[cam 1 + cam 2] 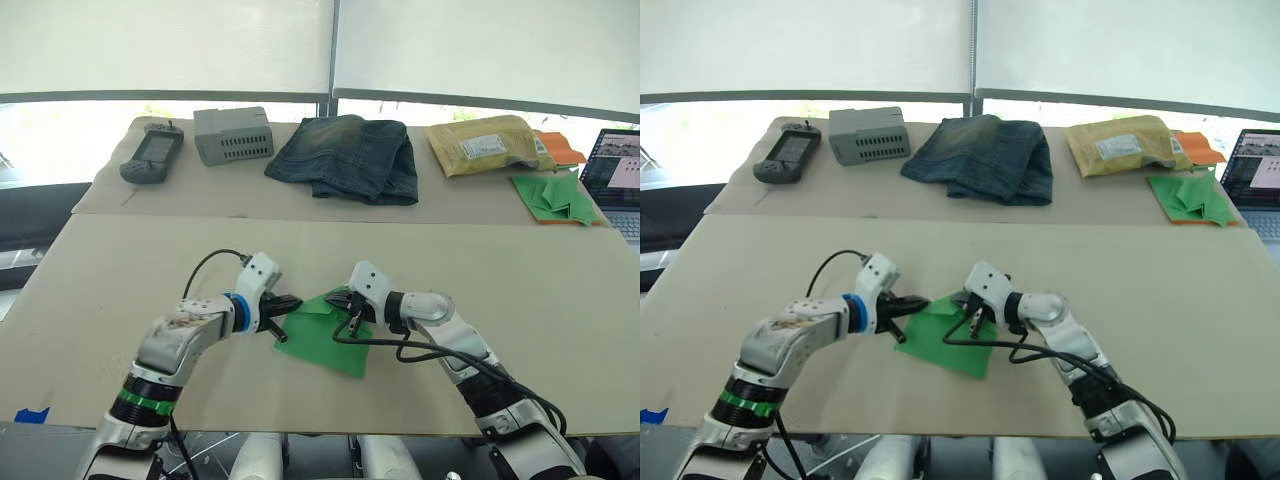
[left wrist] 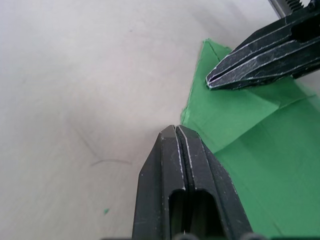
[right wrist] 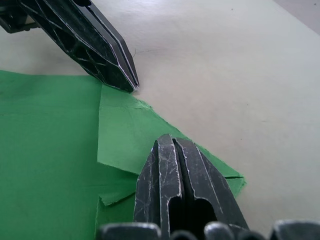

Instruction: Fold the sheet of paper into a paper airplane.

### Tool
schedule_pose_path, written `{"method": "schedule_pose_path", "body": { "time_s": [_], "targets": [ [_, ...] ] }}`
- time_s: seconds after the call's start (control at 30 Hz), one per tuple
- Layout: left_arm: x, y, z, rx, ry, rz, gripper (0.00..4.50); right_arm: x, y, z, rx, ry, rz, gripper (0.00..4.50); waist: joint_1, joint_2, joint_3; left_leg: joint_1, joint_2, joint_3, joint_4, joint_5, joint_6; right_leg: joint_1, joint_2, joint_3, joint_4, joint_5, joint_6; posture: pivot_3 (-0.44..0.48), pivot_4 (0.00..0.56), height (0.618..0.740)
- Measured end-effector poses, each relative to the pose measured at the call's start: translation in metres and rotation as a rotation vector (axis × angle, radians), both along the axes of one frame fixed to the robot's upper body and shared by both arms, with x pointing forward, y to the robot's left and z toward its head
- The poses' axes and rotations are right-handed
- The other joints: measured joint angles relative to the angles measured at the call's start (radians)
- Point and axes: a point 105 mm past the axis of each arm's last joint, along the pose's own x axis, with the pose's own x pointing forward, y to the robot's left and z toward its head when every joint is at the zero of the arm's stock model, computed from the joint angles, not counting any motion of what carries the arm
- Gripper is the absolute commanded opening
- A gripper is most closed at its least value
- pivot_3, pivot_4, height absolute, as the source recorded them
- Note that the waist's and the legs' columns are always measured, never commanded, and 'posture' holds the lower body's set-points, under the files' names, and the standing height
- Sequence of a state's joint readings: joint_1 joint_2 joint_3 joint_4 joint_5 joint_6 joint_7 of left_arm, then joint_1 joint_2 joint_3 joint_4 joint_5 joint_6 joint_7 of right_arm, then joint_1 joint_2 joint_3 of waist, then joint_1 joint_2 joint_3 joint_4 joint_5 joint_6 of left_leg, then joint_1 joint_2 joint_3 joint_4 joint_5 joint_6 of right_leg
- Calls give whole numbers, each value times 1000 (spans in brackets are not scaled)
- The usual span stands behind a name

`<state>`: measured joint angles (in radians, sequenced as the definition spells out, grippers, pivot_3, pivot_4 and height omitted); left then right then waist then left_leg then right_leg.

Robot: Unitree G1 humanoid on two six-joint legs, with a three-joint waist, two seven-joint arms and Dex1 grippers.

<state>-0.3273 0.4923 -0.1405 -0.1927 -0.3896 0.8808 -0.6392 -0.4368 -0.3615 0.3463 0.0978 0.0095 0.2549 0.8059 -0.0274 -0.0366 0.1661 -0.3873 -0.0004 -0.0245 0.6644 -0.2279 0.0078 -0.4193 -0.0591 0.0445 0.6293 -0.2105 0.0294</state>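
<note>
Nearest, on the front table: sheet of paper, bright green, far corners folded over. Left gripper and right gripper, fingers pressed together and holding nothing, tips at the paper's far folded edge. Farther back: folded blue jeans, grey box, yellow padded envelope.
</note>
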Motion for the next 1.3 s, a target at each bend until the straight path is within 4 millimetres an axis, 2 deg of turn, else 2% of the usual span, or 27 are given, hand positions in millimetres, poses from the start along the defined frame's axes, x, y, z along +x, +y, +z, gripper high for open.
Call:
{"method": "schedule_pose_path", "body": {
  "time_s": [0.23, 0.33, 0.4, 0.57, 0.73, 0.93, 1.07, 1.17, 1.3],
  "targets": [
    [0, 2, 6, -44, -18, 17, 37, 1, 0, 1, -8, 3, 15, 0, -2, 0, 0, -1, 0, 0, 0, 0, 0, -1, 0, 0, 0, 0, 0, 0, 150, 728],
    [4, -8, 19, -111, -72, -9, 37, 2, -3, 2, -13, 0, 10, 0, 1, 0, 0, -1, 0, 0, 0, 0, 0, -1, 0, 0, 0, 0, 0, 0, 150, 728],
    [4, -15, 22, -83, -106, -64, 37, 2, -4, 2, -15, -1, 11, 0, 3, 0, 0, -1, -1, 1, 0, 0, 0, -1, 0, 0, 0, 0, 0, 0, 150, 728],
    [-2, -33, 4, -1, -107, -203, 37, 4, -7, 5, -25, -6, 6, 0, 8, 0, 0, -3, -1, 2, 0, 0, 0, -2, 0, 0, 0, 0, 0, 0, 150, 728],
    [2, -44, -1, 18, -112, -267, 37, 5, -13, 6, -11, 8, -28, 0, 14, 0, 0, -3, -1, 2, 0, 0, 0, -2, 0, 0, -1, 0, 0, 0, 150, 728],
    [4, -61, -3, 3, -112, -338, 37, 0, -43, 8, 53, 52, -162, 0, 19, 0, 0, -5, -1, 2, 0, 0, 0, -2, -1, 0, -1, 0, 1, 0, 150, 728],
    [3, -66, -4, 5, -120, -366, 37, -10, -72, 25, 91, 62, -258, 0, 20, 0, 0, -5, -1, 1, 0, 0, 0, -2, -1, 0, -1, -1, 1, 0, 150, 728],
    [4, -69, -4, -2, -117, -381, 0, -30, -86, 27, 79, 111, -275, 925, 24, 0, 0, -5, -1, 1, 0, 0, 0, -2, -1, 0, -2, -1, 2, 0, 150, 728],
    [4, -73, -5, -11, -116, -397, 0, -59, -94, 12, 25, 206, -267, 2343, 25, 0, 0, -5, -1, 2, 0, 0, 0, -2, -1, 0, -2, -1, 2, 0, 150, 728]
  ]
}}
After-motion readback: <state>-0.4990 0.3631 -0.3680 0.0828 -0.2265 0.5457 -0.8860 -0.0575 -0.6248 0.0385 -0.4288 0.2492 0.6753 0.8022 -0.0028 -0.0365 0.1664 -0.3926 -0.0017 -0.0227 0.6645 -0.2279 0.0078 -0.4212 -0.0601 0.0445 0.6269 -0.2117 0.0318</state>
